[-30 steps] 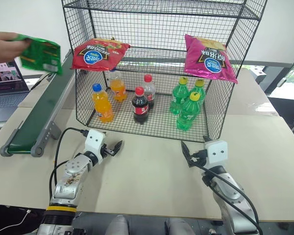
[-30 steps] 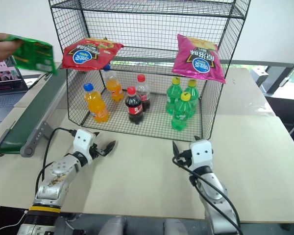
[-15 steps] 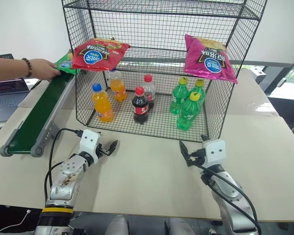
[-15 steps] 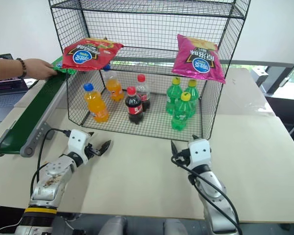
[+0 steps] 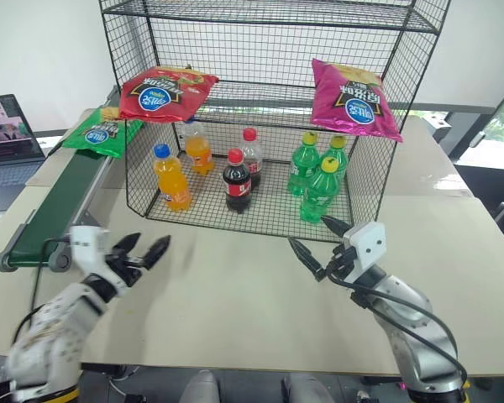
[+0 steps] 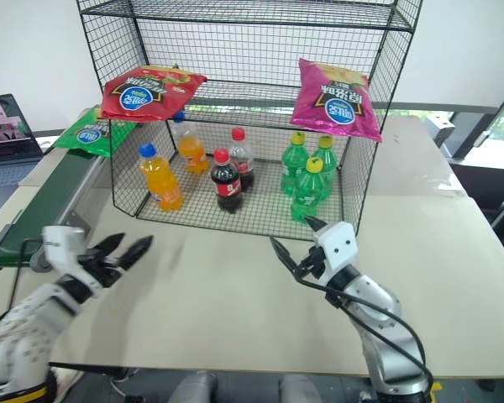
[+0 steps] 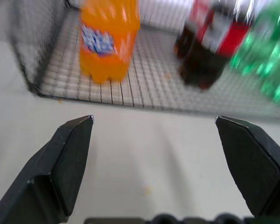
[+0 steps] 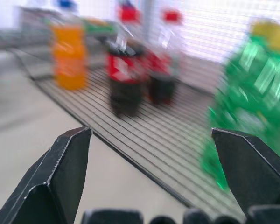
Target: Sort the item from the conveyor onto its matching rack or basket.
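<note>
The green crisp bag [image 5: 101, 134] lies flat on the far end of the dark-green conveyor [image 5: 57, 210], left of the black wire rack [image 5: 365, 180]. My left gripper [image 5: 147, 246] hovers open above the table by the conveyor's near end, pointing toward the rack with nothing between its fingers. Over the table in front of the rack's right corner, my right gripper [image 5: 307, 229] is open and empty, angled left. The left wrist view looks past the open left gripper [image 7: 154, 119] at an orange bottle [image 7: 109, 39].
A red bag [image 5: 164, 91] and a magenta bag [image 5: 353, 99] rest on the rack's middle shelf. Orange soda [image 5: 172, 178], cola [image 5: 235, 180] and green bottles [image 5: 319, 189] stand on its lower shelf. A laptop [image 5: 8, 126] sits far left.
A person's hand set the green bag on the conveyor's far end and withdrew. My left gripper swung left, rose and rolled. My right gripper rose and turned left.
</note>
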Robot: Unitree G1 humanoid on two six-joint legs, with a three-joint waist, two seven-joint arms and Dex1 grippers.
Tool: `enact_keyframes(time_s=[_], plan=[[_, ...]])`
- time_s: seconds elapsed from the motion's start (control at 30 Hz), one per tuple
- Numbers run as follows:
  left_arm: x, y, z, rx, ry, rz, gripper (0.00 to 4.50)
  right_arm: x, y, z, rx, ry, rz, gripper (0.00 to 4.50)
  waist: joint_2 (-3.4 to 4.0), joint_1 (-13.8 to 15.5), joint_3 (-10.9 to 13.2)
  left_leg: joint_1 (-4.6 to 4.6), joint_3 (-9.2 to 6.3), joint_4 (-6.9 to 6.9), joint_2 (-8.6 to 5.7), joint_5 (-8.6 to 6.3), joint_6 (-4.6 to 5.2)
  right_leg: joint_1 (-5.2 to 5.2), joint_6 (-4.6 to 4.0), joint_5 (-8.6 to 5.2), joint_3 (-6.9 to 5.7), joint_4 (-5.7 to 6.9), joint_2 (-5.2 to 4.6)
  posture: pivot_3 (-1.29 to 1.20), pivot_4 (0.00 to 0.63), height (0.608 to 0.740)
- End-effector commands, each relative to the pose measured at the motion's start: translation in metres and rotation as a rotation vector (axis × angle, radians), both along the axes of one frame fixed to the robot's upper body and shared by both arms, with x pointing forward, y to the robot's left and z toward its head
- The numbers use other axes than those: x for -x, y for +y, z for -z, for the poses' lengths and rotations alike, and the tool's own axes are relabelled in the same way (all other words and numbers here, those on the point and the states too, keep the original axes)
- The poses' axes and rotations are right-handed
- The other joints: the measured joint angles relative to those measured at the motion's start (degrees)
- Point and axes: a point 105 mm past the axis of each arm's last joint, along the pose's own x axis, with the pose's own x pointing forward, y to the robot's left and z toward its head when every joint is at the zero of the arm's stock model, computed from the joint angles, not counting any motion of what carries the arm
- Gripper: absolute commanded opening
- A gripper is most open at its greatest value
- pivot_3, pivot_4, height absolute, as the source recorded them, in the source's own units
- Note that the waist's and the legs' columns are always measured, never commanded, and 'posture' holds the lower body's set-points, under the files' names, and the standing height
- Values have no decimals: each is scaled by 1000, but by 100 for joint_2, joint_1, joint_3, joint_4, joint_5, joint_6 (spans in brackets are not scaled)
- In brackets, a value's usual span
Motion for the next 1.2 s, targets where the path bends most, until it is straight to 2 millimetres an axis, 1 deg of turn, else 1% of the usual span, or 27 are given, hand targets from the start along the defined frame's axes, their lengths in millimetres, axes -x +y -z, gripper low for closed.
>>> enact_keyframes(time_s=[0.03, 0.1, 0.2, 0.27, 0.37, 0.47, 0.6, 0.7, 0.77, 0.83, 0.9, 1.2], plan=[[19, 24, -25, 185, -52, -80, 4452, 12, 23, -32, -56, -53, -246, 4500, -1, -30, 0, 2, -1, 1, 0, 0, 0, 1, 0, 0, -1, 2, 0, 0, 150, 740], [32, 43, -34, 309, -83, -162, 4452, 15, 38, -45, -70, -71, -375, 4500, -3, -44, 2, 4, -4, 1, 0, -1, 2, 2, -1, -1, -2, 2, 1, 0, 150, 740], [52, 69, -37, 429, -101, -279, 4452, 20, 55, -58, -80, -87, -522, 4500, -5, -64, 2, 3, -8, 1, 1, -5, 8, 1, -3, -2, -4, 2, 0, 0, 150, 740], [60, 84, -35, 475, -105, -353, 4452, 23, 62, -62, -78, -93, -583, 4500, -6, -5, 1, 3, -13, 0, 1, -9, 14, 4, -4, -2, -12, 1, -1, 0, 150, 740], [78, 114, -27, 571, -132, -512, 4452, 26, 72, -64, -54, -93, -693, 4500, -6, 18, 1, 2, -15, 3, 0, -9, 13, 5, -6, -3, -18, -5, -3, 0, 150, 740], [90, 129, -25, 666, -166, -595, 4452, 28, 78, -65, -43, -93, -760, 4500, -11, 33, 0, 5, -16, 3, 1, -8, 11, 7, -11, -5, -24, -3, -2, 0, 150, 740], [88, 134, -14, 750, -143, -641, 4452, 29, 83, -70, -50, -104, -815, 4500, -14, 41, -2, 5, -18, 4, 0, -7, 8, 7, -13, -6, -27, -3, -3, 0, 150, 740], [80, 131, -12, 774, -118, -624, 4452, 32, 87, -76, -69, -114, -847, 4500, -15, 42, -3, 4, -19, 0, 1, -6, 8, 5, -15, -7, -28, -3, -2, 0, 150, 740], [70, 130, -13, 807, -107, -610, 4452, 33, 89, -80, -76, -133, -860, 4500, -15, 51, -3, 3, -19, -1, 1, -6, 8, 5, -15, -8, -29, -3, -2, 0, 150, 740], [61, 125, -15, 825, -99, -589, 4452, 33, 89, -85, -83, -149, -868, 4500, -18, 56, -5, 3, -22, -1, 1, -6, 7, 5, -15, -7, -32, -3, -2, 0, 150, 740], [56, 120, -14, 828, -85, -575, 4452, 35, 88, -87, -82, -163, -877, 4500, -20, 44, -6, 2, -21, -1, 1, -6, 6, 6, -15, -7, -32, -4, -2, 0, 150, 740], [61, 120, -5, 879, -54, -589, 4452, 37, 85, -88, -54, -194, -889, 4500, -19, 1, -6, 3, -21, -8, 2, -6, 6, -2, -17, -8, -34, -2, -2, 0, 150, 740]])
